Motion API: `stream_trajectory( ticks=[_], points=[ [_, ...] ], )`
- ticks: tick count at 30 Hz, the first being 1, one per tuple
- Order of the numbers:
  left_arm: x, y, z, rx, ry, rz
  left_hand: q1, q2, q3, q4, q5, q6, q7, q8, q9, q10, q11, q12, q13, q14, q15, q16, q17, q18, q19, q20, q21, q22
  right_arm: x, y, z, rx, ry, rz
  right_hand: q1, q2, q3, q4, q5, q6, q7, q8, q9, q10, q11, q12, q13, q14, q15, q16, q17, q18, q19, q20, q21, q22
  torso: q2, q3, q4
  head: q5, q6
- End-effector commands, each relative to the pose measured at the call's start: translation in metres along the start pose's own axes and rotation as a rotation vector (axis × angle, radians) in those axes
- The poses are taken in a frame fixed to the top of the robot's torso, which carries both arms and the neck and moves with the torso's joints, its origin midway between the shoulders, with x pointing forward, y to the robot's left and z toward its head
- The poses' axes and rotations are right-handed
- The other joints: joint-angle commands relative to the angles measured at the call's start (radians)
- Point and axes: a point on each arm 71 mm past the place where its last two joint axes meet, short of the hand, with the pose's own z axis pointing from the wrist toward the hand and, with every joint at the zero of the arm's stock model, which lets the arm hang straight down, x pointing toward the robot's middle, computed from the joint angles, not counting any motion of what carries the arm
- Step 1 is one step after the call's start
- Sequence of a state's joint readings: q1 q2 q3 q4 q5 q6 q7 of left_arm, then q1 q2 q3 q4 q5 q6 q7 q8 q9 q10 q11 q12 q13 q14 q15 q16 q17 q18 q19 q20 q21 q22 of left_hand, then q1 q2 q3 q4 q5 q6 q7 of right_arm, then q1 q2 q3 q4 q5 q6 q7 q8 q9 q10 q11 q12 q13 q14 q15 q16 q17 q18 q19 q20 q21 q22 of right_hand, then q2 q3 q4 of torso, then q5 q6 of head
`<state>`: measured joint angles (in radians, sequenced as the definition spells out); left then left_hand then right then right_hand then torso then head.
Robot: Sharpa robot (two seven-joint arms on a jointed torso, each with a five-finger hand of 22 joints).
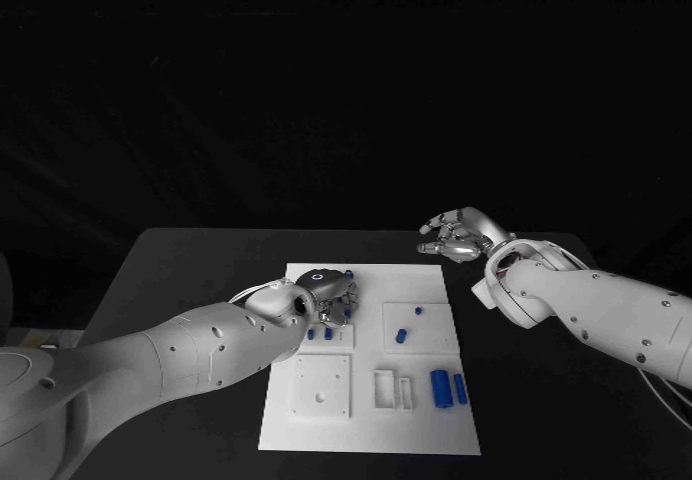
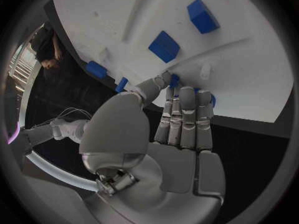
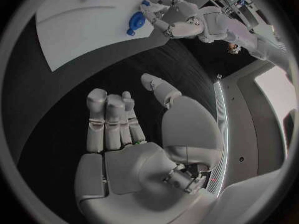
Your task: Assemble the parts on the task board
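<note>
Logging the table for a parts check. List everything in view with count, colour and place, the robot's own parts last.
table: one, black, under everything.
task board: one, white plate, middle of the table.
parts: small blue pieces on the board; two bars lying flat side by side near its right front, two small ones on the square right of centre, a few more at the left robot hand. Exact count hard to tell.
left robot hand: one, silver, on a white arm, over the board's left rear area, fingertips at the blue pieces there.
right robot hand: one, silver, on a white arm, off the board beyond its right rear corner, holding nothing.
</note>
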<state>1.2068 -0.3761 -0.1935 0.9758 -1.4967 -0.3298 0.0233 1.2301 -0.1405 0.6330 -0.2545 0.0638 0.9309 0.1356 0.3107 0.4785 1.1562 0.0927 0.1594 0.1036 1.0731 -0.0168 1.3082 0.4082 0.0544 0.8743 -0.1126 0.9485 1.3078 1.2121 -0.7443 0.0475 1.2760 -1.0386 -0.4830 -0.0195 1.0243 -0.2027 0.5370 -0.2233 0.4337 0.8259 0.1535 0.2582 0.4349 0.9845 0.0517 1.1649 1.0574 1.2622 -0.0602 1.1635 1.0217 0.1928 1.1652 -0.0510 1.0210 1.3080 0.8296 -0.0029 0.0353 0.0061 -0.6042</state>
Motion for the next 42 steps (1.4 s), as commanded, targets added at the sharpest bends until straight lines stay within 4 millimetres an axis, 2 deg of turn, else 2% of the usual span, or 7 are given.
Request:
stream_trajectory(
  ticks=[1, 13, 16, 19, 25, 34, 42],
  points=[
    [0.0099, 0.006, -0.0032, -0.028, 0.061, 0.02, 0.002, 0.009, -0.002, -0.007, -0.005, 0.006, -0.001, 0.002, -0.002, 0.004, 0.004, 0.0, -0.001, 0.007, 0.0, 0.008, 0.002, 0.052, 0.005, -0.001, 0.004, 0.018, 0.0011, 0.001, -0.0001, -0.01, 0.013, -0.001, -0.011, 0.0, -0.002, 0.006, 0.005, -0.001, 0.011, 0.005, -0.001, -0.003, -0.001, 0.003, -0.001, -0.008, 0.0, -0.005, -0.001, 0.069, -0.001, -0.006, -0.004, 0.015, 0.0, -0.001, 0.0005, 0.0, -0.001],
    [0.0107, 0.0079, -0.0037, -0.037, 0.074, 0.024, 0.008, 0.016, 0.002, -0.01, -0.003, 0.015, -0.003, 0.006, -0.002, 0.014, 0.001, 0.002, -0.002, 0.016, -0.002, 0.018, 0.003, 0.055, 0.017, -0.003, 0.01, 0.017, 0.0014, 0.0012, 0.0, -0.011, 0.014, -0.001, -0.012, 0.001, -0.003, 0.007, 0.006, -0.001, 0.011, 0.005, -0.001, -0.003, -0.001, 0.004, -0.002, -0.007, 0.0, -0.005, -0.001, 0.069, -0.001, -0.006, -0.004, 0.015, 0.0, -0.0011, 0.0001, 0.001, -0.002],
    [0.0113, 0.0081, -0.0039, -0.038, 0.082, 0.033, 0.004, 0.022, 0.0, -0.008, -0.004, 0.029, -0.009, 0.012, -0.001, 0.038, -0.008, 0.012, 0.002, 0.027, -0.01, 0.029, 0.005, 0.057, 0.027, -0.008, 0.017, 0.018, 0.0014, 0.0014, 0.0, -0.012, 0.013, -0.001, -0.012, 0.001, -0.003, 0.007, 0.006, -0.001, 0.011, 0.005, -0.001, -0.003, -0.001, 0.004, -0.002, -0.007, 0.0, -0.005, -0.001, 0.069, 0.0, -0.006, -0.004, 0.015, 0.0, -0.0012, -0.0003, 0.0, -0.005],
    [0.0109, 0.0087, -0.0043, -0.038, 0.076, 0.044, 0.001, 0.035, -0.003, -0.005, -0.004, 0.057, -0.019, 0.024, 0.003, 0.086, -0.027, 0.033, 0.016, 0.049, -0.03, 0.046, 0.009, 0.059, 0.045, -0.018, 0.031, 0.02, 0.0013, 0.0014, 0.0, -0.013, 0.012, -0.001, -0.012, 0.001, -0.003, 0.007, 0.006, -0.001, 0.011, 0.005, -0.001, -0.002, -0.001, 0.004, -0.002, -0.007, 0.0, -0.005, -0.001, 0.069, 0.0, -0.006, -0.004, 0.015, 0.0, -0.0008, -0.0006, 0.001, -0.005],
    [0.0113, 0.0099, -0.005, -0.042, 0.071, 0.044, -0.002, 0.054, -0.007, -0.007, -0.004, 0.096, -0.033, 0.04, 0.011, 0.128, -0.047, 0.047, 0.032, 0.082, -0.05, 0.069, 0.014, 0.062, 0.07, -0.034, 0.048, 0.019, 0.0014, 0.0018, -0.0001, -0.014, 0.012, 0.0, -0.012, 0.001, -0.003, 0.007, 0.006, -0.001, 0.011, 0.005, -0.001, -0.002, -0.001, 0.004, -0.002, -0.007, 0.0, -0.005, -0.001, 0.069, 0.0, -0.006, -0.004, 0.015, 0.0, -0.0003, 0.0002, 0.0, -0.005],
    [0.0107, 0.0068, -0.0047, -0.031, 0.045, 0.041, -0.007, 0.059, -0.007, -0.01, -0.004, 0.108, -0.037, 0.042, 0.013, 0.14, -0.052, 0.047, 0.038, 0.092, -0.054, 0.075, 0.015, 0.06, 0.076, -0.041, 0.053, 0.018, 0.0017, 0.0023, -0.0001, -0.015, 0.011, 0.0, -0.013, 0.001, -0.003, 0.007, 0.006, -0.001, 0.011, 0.005, -0.001, -0.002, -0.001, 0.005, -0.002, -0.007, 0.0, -0.005, -0.001, 0.069, 0.0, -0.006, -0.004, 0.015, 0.0, -0.0001, 0.0, 0.004, -0.005],
    [0.0077, 0.0116, -0.0098, -0.04, 0.002, 0.005, -0.009, 0.06, -0.006, -0.012, -0.001, 0.113, -0.038, 0.042, 0.013, 0.144, -0.054, 0.046, 0.04, 0.095, -0.056, 0.077, 0.015, 0.06, 0.081, -0.044, 0.055, 0.017, 0.0018, 0.0027, 0.0002, -0.017, 0.009, 0.0, -0.013, 0.001, -0.004, 0.007, 0.006, -0.001, 0.011, 0.006, -0.001, -0.002, -0.001, 0.005, -0.003, -0.007, 0.0, -0.005, -0.001, 0.069, 0.0, -0.006, -0.004, 0.015, 0.0, -0.0004, 0.0002, 0.007, 0.001]
  ],
)
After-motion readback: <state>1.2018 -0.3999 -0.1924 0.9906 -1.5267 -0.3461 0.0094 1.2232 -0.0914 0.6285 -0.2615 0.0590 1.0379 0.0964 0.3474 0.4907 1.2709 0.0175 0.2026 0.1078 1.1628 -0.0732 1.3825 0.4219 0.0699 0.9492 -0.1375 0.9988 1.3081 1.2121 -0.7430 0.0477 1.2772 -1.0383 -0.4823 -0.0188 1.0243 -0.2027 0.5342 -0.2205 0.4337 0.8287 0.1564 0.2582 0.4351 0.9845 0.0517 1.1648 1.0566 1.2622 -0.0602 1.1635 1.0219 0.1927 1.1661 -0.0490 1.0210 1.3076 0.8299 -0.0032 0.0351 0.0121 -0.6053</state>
